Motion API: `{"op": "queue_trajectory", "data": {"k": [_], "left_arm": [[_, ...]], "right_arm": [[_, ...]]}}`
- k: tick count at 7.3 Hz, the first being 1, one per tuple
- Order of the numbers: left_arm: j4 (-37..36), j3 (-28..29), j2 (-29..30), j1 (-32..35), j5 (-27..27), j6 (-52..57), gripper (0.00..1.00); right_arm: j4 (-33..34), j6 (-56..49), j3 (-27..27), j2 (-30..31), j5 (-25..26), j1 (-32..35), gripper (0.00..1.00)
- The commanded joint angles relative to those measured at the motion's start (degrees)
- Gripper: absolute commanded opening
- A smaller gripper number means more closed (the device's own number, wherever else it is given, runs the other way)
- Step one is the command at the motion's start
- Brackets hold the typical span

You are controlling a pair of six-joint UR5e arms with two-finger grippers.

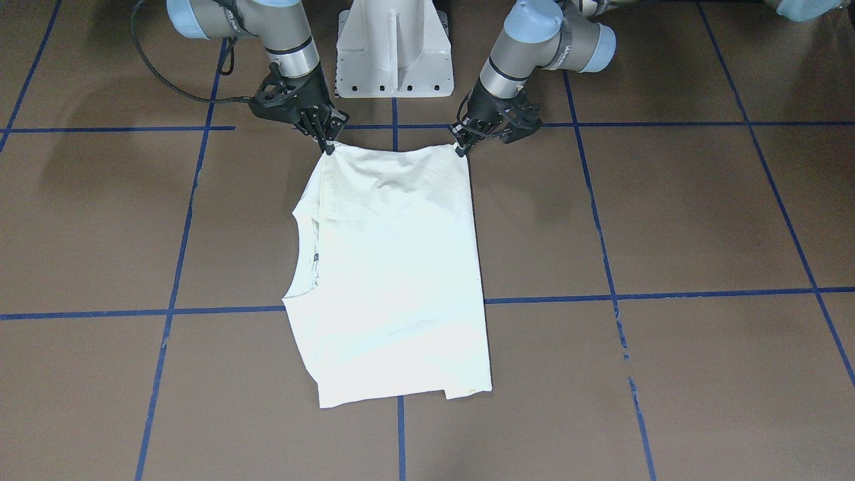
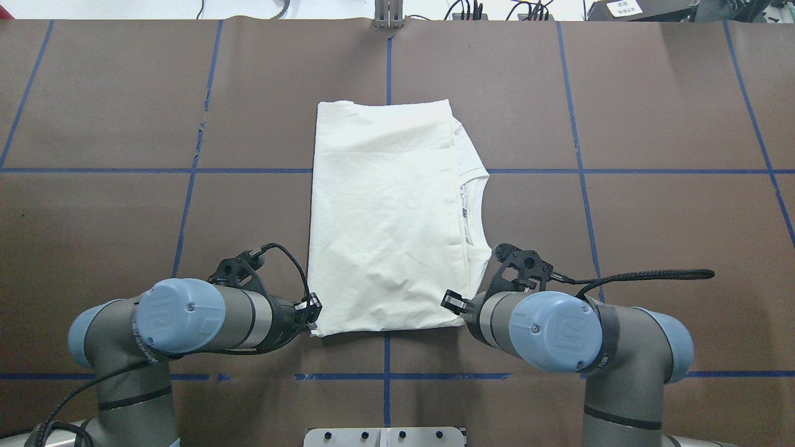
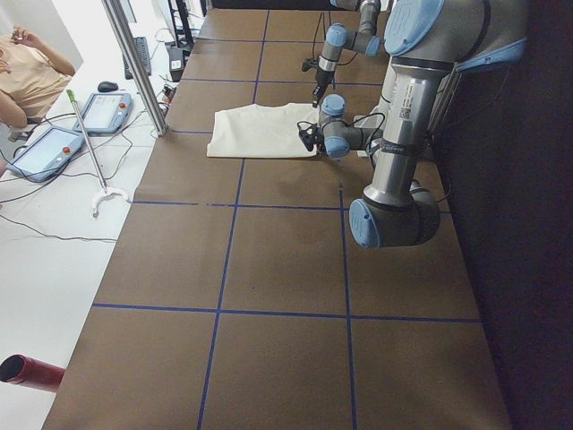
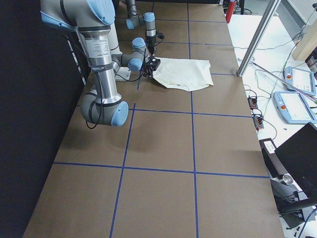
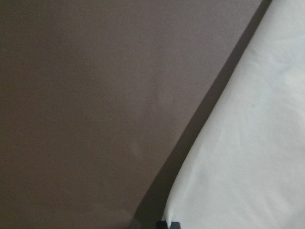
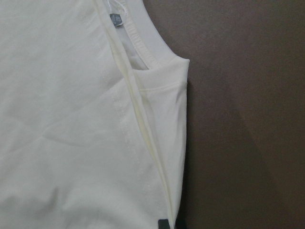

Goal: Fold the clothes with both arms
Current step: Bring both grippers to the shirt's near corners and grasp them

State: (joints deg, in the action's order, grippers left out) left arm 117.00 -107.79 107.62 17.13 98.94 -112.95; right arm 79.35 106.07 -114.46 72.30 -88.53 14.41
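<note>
**Near corners gripped for the next fold**

The cream-white, plain-side-up folded T-shirt (image 1: 394, 267) lies flat at the middle of the brown, blue-taped bench (image 1: 668, 214), with its neckline toward my right arm. The left arm's black fingers (image 1: 460, 147) and the right arm's black fingers (image 1: 328, 143) each pinch one near corner. I judge this lets the edge lift evenly and carry over square.

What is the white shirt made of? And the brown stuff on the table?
The cream-white folded shirt looks like matte knitted cotton: it creases and shows stitched seams. The brown table covering looks dull and flat, maybe paper or vinyl.
</note>
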Motion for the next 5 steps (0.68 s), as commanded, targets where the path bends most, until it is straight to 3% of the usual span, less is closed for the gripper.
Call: {"op": "queue_trajectory", "data": {"k": [1, 4, 5], "left_arm": [[-1.6, -5.0, -1.4, 0.0, 0.4, 0.2, 0.00], [-1.6, -6.4, -0.9, -0.4, 1.2, -0.3, 0.00], [-2.2, -10.6, -1.5, -0.4, 1.2, -2.2, 0.00]], "right_arm": [[-0.2, 2.9, -2.4, 2.0, -2.1, -0.3, 0.00], [-0.3, 3.3, -5.7, 2.0, -4.8, -0.4, 0.00], [-0.1, 6.3, -8.2, 2.5, -6.8, -0.3, 0.00]]}}
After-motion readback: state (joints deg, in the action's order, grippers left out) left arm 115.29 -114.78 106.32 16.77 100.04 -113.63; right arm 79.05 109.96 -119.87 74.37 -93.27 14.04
